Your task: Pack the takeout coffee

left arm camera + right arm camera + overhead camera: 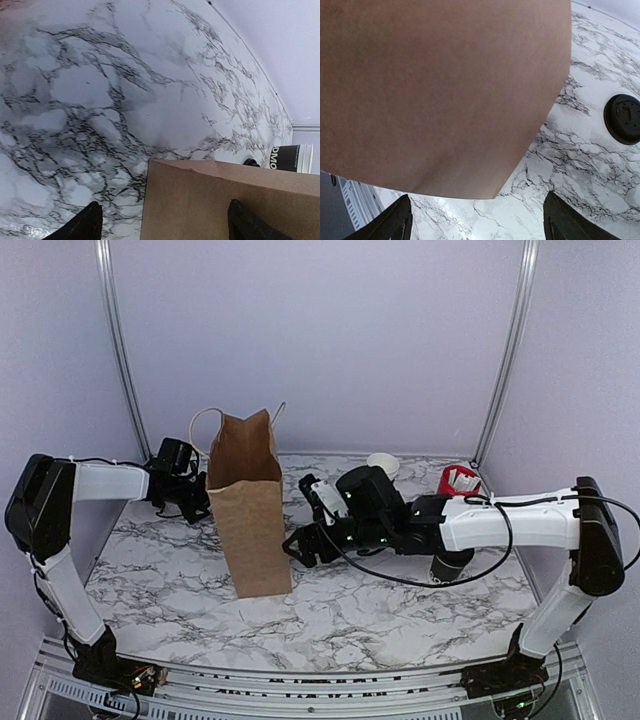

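Brown paper bag [250, 510] is standing upright on the table [380, 610], white handles up, with a gripper flanking it on each side. Left gripper [164, 201] is sitting wide open at the bag's far-left side and holding nothing. Its jaws are straddling one bag edge in the wrist view; can't tell if a finger is touching the paper. Right gripper [477, 195] is also gaping wide and empty, pointing at the bag's right face well above the marble, close but not visibly touching. Takeout cup [450, 566] is standing on the table under the right forearm [500, 525], mostly hidden and well apart from the bag. Black lid [622, 119] is lying flat on the marble by itself, off to one side of the right gripper; the top view isn't showing it. Red holder [460, 480] and a white-topped cup [383, 465] are sitting along the back edge near the right rear corner. Open marble is showing in front of the bag and across the near right. The left side is tighter, with the left gripper sitting between the bag and the left wall [60, 360].
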`<control>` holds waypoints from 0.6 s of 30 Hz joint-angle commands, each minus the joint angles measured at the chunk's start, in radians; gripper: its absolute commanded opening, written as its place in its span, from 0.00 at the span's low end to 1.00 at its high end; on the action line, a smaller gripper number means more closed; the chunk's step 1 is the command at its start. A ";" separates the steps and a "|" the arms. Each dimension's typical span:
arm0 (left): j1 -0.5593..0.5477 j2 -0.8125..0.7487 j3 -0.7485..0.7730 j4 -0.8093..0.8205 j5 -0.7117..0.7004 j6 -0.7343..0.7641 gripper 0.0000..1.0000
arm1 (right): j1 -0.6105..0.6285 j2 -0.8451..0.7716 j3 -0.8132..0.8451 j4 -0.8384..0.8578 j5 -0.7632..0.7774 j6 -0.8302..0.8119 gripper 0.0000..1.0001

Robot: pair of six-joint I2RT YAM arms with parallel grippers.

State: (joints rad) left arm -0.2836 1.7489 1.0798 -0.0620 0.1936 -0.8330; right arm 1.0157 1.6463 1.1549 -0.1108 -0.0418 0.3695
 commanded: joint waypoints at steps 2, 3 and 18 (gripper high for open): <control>-0.060 0.049 0.065 -0.001 0.100 0.073 0.88 | 0.004 -0.057 0.006 -0.056 0.088 0.021 0.88; -0.065 0.055 0.076 -0.001 0.111 0.079 0.88 | 0.004 -0.068 0.013 -0.085 0.108 0.017 0.88; -0.028 -0.126 0.115 -0.187 0.037 0.213 0.91 | -0.135 -0.399 -0.036 -0.467 0.326 0.117 1.00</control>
State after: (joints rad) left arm -0.3298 1.7103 1.1698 -0.1658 0.2543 -0.6876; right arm 0.8906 1.3144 1.1419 -0.4335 0.1673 0.4213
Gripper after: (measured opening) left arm 0.903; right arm 0.998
